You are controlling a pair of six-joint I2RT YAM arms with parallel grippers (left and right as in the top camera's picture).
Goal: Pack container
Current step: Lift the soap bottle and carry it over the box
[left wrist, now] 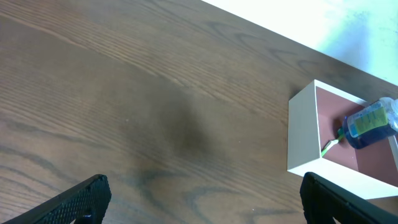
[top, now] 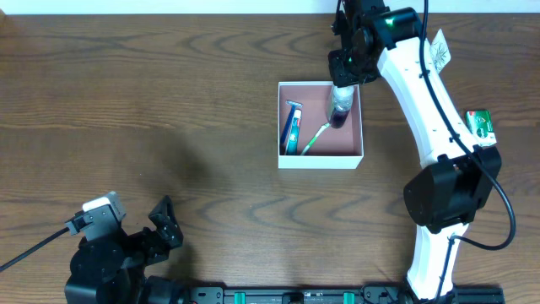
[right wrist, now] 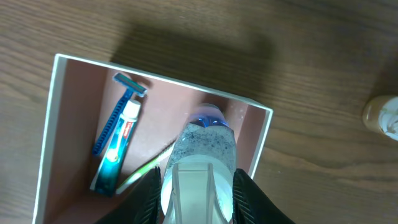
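The container (top: 321,160), a white-walled square box with a pink floor, sits at the table's right middle. Inside lie a blue razor (right wrist: 118,118), a tube (right wrist: 117,158) and a green toothbrush (right wrist: 140,171). My right gripper (right wrist: 198,186) is shut on a clear bottle of blue liquid (top: 341,110) and holds it tilted down into the box's far right part. Whether the bottle touches the floor I cannot tell. My left gripper (top: 166,224) is open and empty near the front left edge, far from the box (left wrist: 301,134).
A green packet (top: 479,124) lies right of the right arm and a white printed packet (top: 439,52) lies behind it. A small tan item (right wrist: 382,115) stands on the wood just outside the box. Bare wood stretches left of the container.
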